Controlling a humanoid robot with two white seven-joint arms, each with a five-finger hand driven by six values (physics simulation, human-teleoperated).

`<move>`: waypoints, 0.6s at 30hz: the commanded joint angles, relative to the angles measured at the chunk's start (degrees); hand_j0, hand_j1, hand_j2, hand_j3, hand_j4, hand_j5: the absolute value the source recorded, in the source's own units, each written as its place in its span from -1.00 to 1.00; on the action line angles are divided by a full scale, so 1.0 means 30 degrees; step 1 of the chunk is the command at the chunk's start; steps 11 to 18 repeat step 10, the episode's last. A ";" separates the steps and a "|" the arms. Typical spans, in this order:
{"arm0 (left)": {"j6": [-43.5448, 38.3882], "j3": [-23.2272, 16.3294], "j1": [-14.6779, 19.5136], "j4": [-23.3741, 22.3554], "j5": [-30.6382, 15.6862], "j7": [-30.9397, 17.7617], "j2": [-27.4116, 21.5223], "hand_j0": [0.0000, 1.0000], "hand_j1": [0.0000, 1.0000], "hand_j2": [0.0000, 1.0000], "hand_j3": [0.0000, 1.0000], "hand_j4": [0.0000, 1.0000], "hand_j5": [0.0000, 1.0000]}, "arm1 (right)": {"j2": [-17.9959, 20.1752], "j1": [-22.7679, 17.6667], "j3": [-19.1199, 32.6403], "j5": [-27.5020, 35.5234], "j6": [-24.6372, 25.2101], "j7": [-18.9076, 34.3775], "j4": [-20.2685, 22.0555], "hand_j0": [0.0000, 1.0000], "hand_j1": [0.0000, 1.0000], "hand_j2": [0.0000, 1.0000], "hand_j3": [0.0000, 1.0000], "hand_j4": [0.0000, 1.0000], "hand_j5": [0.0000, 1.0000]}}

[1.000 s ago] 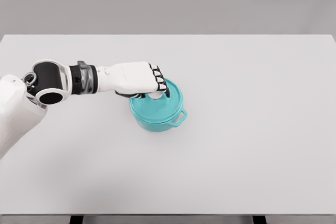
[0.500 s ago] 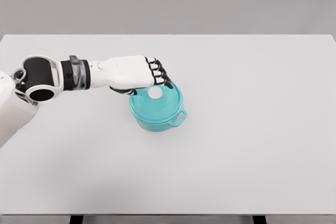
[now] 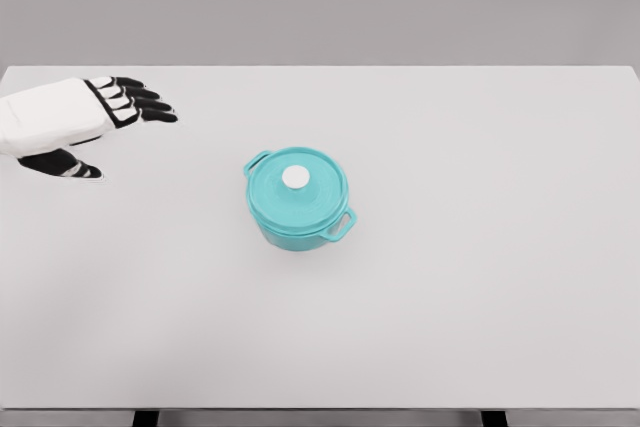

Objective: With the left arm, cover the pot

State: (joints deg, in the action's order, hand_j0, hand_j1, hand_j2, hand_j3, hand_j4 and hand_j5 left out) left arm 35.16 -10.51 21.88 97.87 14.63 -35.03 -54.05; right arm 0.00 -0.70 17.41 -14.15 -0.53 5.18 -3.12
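We see the teal pot [image 3: 298, 209] mid-worktop [image 3: 480, 277], lid [image 3: 297, 187] seemingly seated flush — white knob [image 3: 296, 178] up. The left robot hand [image 3: 75, 119] hovers well apart at the left edge, fingers spread, empty.

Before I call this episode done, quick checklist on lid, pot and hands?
1. Lid on the pot: ok, it sits flat with the white knob on top.
2. Lid fully seated all round: cannot tell, one view only.
3. Left hand free of the lid: ok, open at the table's left edge, holding nothing.
4. Pot upright on the table: ok, both handles visible.
5. Right hand: cannot tell, not in view.
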 commanded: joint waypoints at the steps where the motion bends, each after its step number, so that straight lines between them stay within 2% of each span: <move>1: -0.0052 0.1158 0.0000 -0.0865 -0.0337 0.0010 -0.0205 1.00 1.00 1.00 1.00 1.00 1.00 | -0.0001 0.0000 -0.0001 -0.0001 0.0000 0.0003 -0.0015 1.00 1.00 1.00 1.00 1.00 1.00; 18: -0.0052 0.0894 -0.0147 -0.1041 -0.0044 0.0010 0.0264 1.00 1.00 1.00 1.00 1.00 1.00 | -0.0001 0.0000 -0.0001 -0.0001 0.0000 0.0003 -0.0015 1.00 1.00 1.00 1.00 1.00 1.00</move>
